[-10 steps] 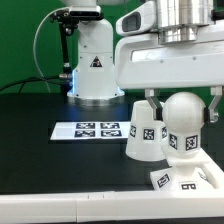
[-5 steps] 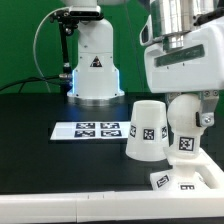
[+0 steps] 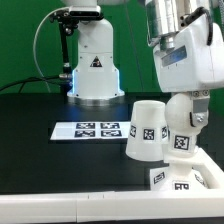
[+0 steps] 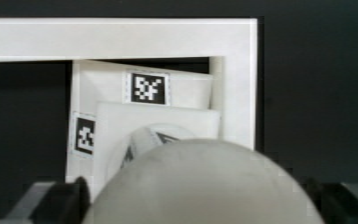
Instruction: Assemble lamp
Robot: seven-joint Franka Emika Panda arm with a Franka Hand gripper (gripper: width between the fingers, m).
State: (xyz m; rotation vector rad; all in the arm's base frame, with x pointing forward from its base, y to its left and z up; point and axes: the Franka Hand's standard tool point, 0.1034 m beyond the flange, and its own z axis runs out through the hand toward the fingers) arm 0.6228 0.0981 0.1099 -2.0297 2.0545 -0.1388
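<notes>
My gripper point(image 3: 186, 106) is shut on the white bulb point(image 3: 182, 128) and holds it upright in the flat base point(image 3: 186, 181) at the exterior view's front right. The tapered shade point(image 3: 146, 130) stands upside-up on the black table right beside the bulb, on the exterior view's left of it. In the wrist view the bulb's round head point(image 4: 194, 180) fills the space between the dark fingers point(image 4: 59, 200) of my gripper point(image 4: 194, 202). The tagged base point(image 4: 144, 110) lies beneath it.
The marker board point(image 3: 92, 130) lies flat on the table to the exterior view's left of the shade. The large white robot pedestal point(image 3: 93, 65) stands behind it. The table's white front edge point(image 3: 60, 205) runs close to the base; it also shows in the wrist view point(image 4: 123, 40).
The hand has turned, and the bulb has sunk slightly into the base. Shade and marker board have not moved; the base has turned a little.
</notes>
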